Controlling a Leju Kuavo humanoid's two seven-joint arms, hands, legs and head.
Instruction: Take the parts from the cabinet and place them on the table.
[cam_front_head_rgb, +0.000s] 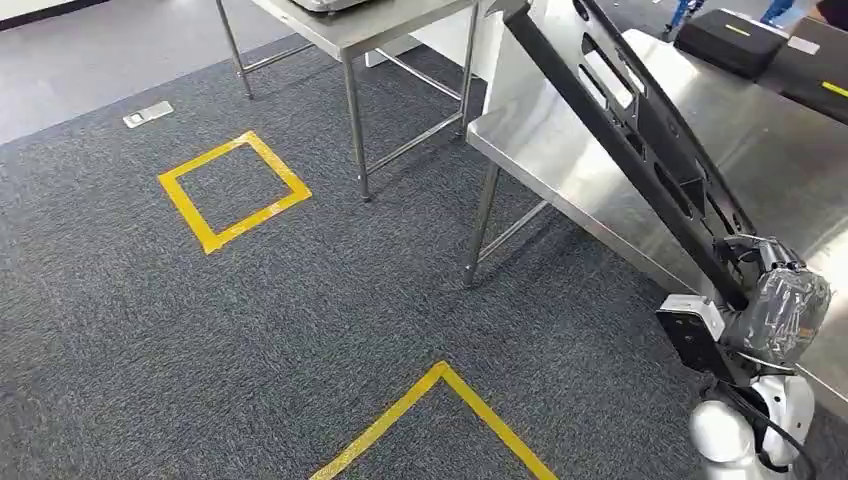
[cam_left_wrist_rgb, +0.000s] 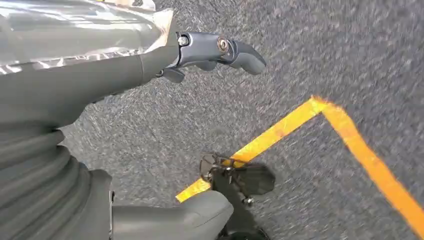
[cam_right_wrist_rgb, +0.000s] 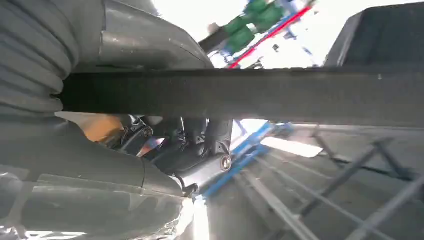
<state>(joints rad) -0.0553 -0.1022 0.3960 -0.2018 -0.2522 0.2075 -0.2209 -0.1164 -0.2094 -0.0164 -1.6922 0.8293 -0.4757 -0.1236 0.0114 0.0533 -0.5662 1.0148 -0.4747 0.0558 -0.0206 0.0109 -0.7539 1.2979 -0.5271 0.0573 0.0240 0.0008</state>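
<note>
A long black part (cam_front_head_rgb: 640, 130) with cut-out slots slants over the steel table (cam_front_head_rgb: 545, 150) at the right of the head view. My right hand (cam_front_head_rgb: 778, 300), wrapped in clear plastic, grips its lower end above the table's near edge. In the right wrist view the same black part (cam_right_wrist_rgb: 250, 95) crosses as a dark bar, with my right hand's fingers (cam_right_wrist_rgb: 200, 140) curled around it. My left hand (cam_left_wrist_rgb: 90, 85) hangs over the carpet with fingers (cam_left_wrist_rgb: 225, 50) and thumb (cam_left_wrist_rgb: 195, 212) apart and nothing in it.
A second steel table (cam_front_head_rgb: 370, 30) stands further back. Black flat boxes (cam_front_head_rgb: 735, 40) lie at the far side of the right table. Yellow tape squares (cam_front_head_rgb: 235, 190) mark the grey carpet, one corner (cam_front_head_rgb: 440, 400) close in front. A metal floor plate (cam_front_head_rgb: 148, 114) sits at far left.
</note>
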